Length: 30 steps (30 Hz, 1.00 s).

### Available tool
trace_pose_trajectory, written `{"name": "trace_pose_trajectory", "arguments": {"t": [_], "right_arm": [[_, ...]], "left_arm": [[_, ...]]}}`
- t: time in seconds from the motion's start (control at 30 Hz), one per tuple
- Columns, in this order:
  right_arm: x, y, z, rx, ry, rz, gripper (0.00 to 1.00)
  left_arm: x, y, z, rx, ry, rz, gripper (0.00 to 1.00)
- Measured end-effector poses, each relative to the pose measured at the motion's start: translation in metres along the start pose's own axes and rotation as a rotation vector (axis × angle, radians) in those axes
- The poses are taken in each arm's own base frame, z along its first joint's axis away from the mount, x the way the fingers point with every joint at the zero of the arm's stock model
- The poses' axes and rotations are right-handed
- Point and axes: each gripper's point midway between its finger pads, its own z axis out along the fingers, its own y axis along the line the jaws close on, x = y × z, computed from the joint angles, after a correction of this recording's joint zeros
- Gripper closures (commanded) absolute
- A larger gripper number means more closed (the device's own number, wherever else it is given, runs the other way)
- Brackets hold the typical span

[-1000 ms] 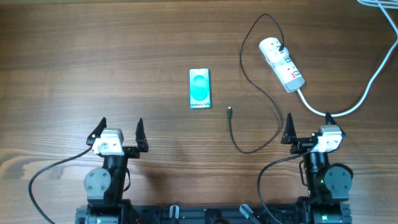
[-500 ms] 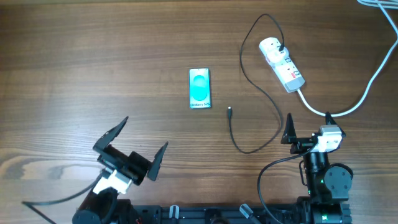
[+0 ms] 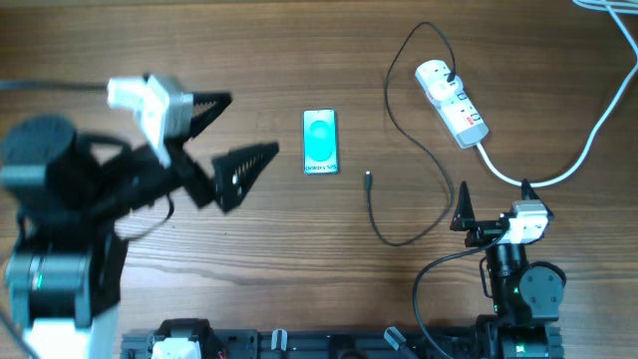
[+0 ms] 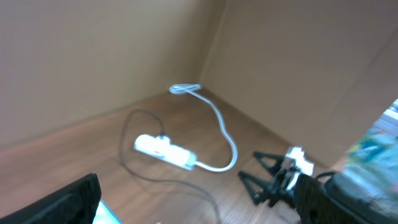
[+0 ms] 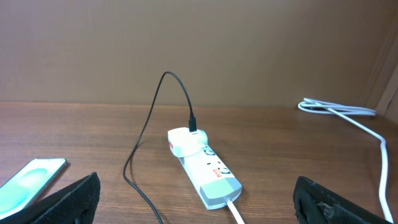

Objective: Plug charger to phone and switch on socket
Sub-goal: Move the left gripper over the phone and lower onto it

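The phone [image 3: 320, 142] lies flat at the table's middle, cyan screen up; it also shows in the right wrist view [image 5: 28, 186]. The charger [image 3: 431, 160] runs as a thin black cable from the socket [image 3: 452, 102] in a loop, and its plug tip [image 3: 368, 179] lies free on the wood right of the phone. The charger's adapter sits in the socket's far end [image 5: 186, 140]. My left gripper [image 3: 237, 132] is open and empty, raised high left of the phone. My right gripper [image 3: 495, 204] is open and empty, near the front edge below the socket.
A thick white cable [image 3: 588, 140] runs from the socket to the back right corner and shows in the right wrist view [image 5: 348, 115]. Brown walls enclose the table's back and side. The left wrist view is blurred and shows the socket [image 4: 165, 151].
My left arm has lifted from its rest at the front edge and swung up and toward the phone, jaws still open. The right arm, phone and charger have not moved.
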Motion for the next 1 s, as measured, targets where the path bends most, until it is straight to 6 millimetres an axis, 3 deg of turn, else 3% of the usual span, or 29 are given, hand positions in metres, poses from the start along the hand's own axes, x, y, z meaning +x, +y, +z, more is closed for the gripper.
{"name": "trace_pose_trajectory", "arguments": {"t": [0.1,0.17,0.3,0.43,0.47,0.53,0.67,0.8,0.87,0.93,1.0], "right_arm": [[0.000,0.000,0.000,0.000,0.000,0.000,0.00],[0.000,0.000,0.000,0.000,0.000,0.000,0.00],[0.000,0.000,0.000,0.000,0.000,0.000,0.00],[0.000,0.000,0.000,0.000,0.000,0.000,0.00],[0.000,0.000,0.000,0.000,0.000,0.000,0.00],[0.000,0.000,0.000,0.000,0.000,0.000,0.00],[0.000,0.000,0.000,0.000,0.000,0.000,0.00],[0.000,0.000,0.000,0.000,0.000,0.000,0.00],[0.000,0.000,0.000,0.000,0.000,0.000,0.00],[0.000,0.000,0.000,0.000,0.000,0.000,0.00],[0.000,0.000,0.000,0.000,0.000,0.000,0.00]], "left_arm": [[0.012,0.022,0.025,0.030,0.065,-0.187,0.00],[0.027,0.021,0.043,-0.004,0.159,-0.311,0.00],[0.061,0.025,0.072,-0.258,0.459,-0.440,0.00],[0.106,0.066,0.098,-0.477,0.734,-0.513,0.00],[0.124,0.083,0.112,-0.518,0.793,-0.523,0.00],[0.155,0.098,0.127,-0.547,0.886,-0.559,0.00],[0.161,0.111,0.139,-0.612,0.854,-0.644,0.00],[0.189,0.153,0.141,-0.874,0.848,-0.721,0.00],[0.204,0.166,0.155,-0.933,0.839,-0.722,0.00],[0.220,0.167,0.167,-0.946,0.861,-0.716,0.00],[0.220,0.163,0.180,-0.925,0.838,-0.700,0.00]]}}
